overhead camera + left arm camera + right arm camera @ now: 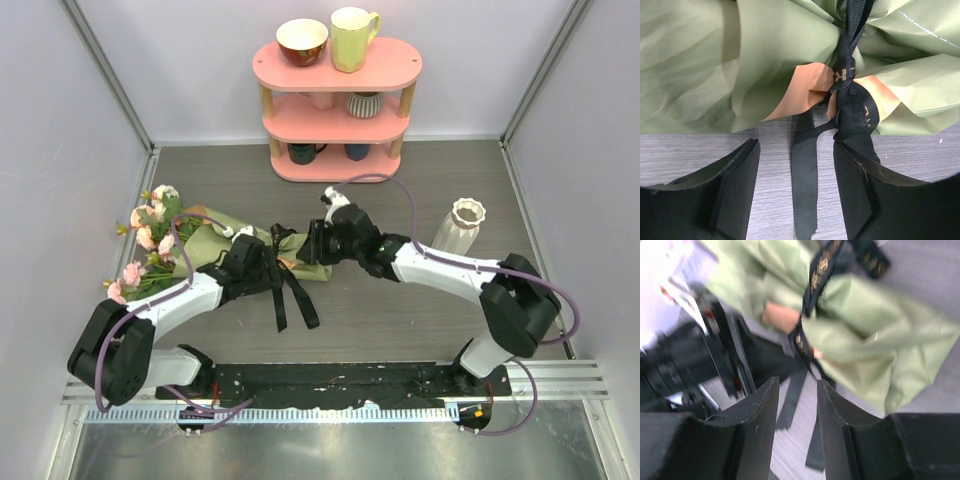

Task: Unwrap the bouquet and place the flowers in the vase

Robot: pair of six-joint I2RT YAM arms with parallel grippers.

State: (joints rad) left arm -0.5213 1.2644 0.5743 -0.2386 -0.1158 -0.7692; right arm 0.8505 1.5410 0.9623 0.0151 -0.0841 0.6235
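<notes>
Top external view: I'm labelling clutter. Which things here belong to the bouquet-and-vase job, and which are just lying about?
Job: bouquet, black ribbon, flowers, vase.
Lying about: pink shelf, red bowl, pale yellow mug, striped cup.

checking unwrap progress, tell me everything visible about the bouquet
The bouquet lies flat on the grey table, not yet unwrapped: crinkled paper, olive-green outside, tan-orange inside, cinched by a knotted black ribbon whose tails trail on the table. Pink and cream roses poke out toward the left wall. The open left gripper straddles one tail.
</notes>
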